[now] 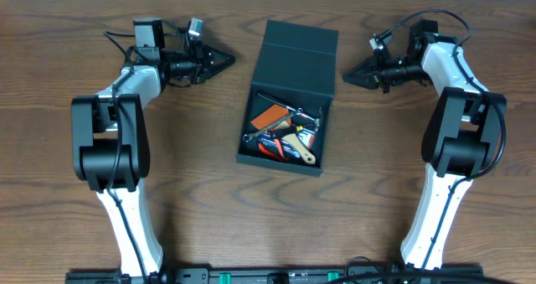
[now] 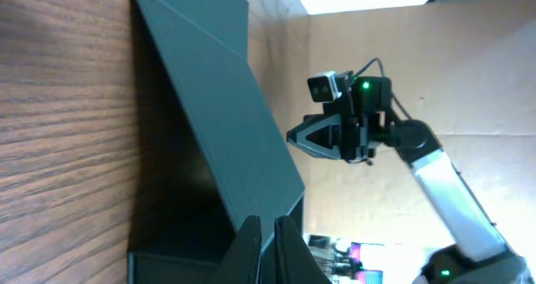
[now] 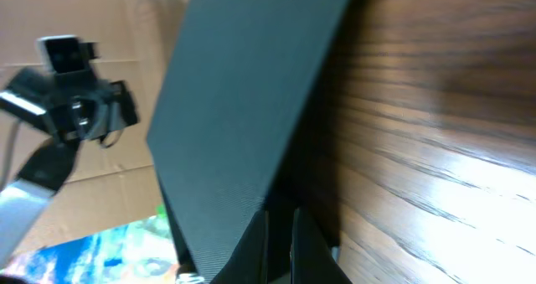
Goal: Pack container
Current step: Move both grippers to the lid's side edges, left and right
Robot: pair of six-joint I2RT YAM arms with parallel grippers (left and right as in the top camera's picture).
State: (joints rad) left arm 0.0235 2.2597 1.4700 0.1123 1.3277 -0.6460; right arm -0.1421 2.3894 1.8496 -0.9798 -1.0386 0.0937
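**Overhead only:** Container (image 1: 280, 163), dark teal box, centre of wooden table (image 1: 201, 192), hinged lid (image 1: 298, 58) open and tilted back. Inside lie mixed hand tools: an orange flat piece (image 1: 270, 115), red-handled pliers (image 1: 270, 146) and a wooden-handled tool (image 1: 305, 152).

**Arms:** The left gripper (image 1: 226, 61) and right gripper (image 1: 350, 74) flank the lid, near it and apart from it. Each has its fingers pressed together on nothing.

**Wrist views only:** Each shows the matte lid panel (image 2: 226, 116) as a broad face and blocking the box interior. The opposite arm (image 2: 352, 125) faces it in front of cardboard (image 2: 469, 66).
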